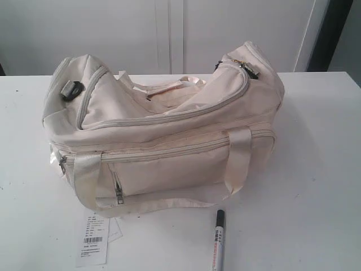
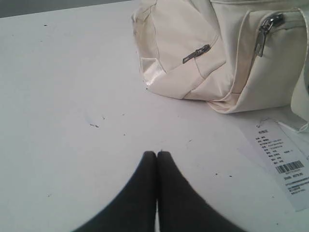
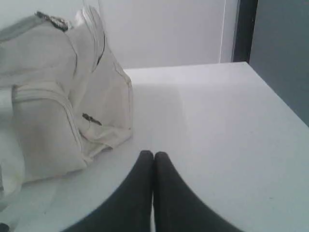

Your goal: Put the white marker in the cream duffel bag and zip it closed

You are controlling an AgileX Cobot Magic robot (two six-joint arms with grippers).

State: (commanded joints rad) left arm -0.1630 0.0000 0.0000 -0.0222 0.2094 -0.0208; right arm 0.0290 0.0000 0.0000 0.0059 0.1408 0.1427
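A white table (image 1: 316,169) fills the scene. On the far left, seen only from its own wrist camera, the left gripper (image 2: 156,154) hovers low over bare tabletop with its two dark fingers pressed together and nothing between them; it is apart from everything else. Next comes a white paper barcode tag (image 1: 93,240), lying flat on the table just in front of the left front corner of the bag. The cream duffel bag (image 1: 163,135) sits in the middle of the table, long side facing the exterior camera. A grey buckle (image 1: 72,89) shows on its left end. One shiny strap handle hangs in a loop down its front, and a small front pocket zipper pull (image 1: 119,192) sits between its ends. The curved top flap lies down over the bag, and a gold zipper pull (image 1: 248,68) shows at the flap's right end. Whether the top zipper is fully done up cannot be told. To the right of the tag, the white marker (image 1: 218,243) lies on the table in front of the bag, near it but not touching. Its black cap points toward the bag and its barrel runs off the near edge of the exterior view. On the right, seen only from its wrist camera, the right gripper (image 3: 153,155) hovers over bare table beside the bag's right end, fingers closed together and holding nothing.
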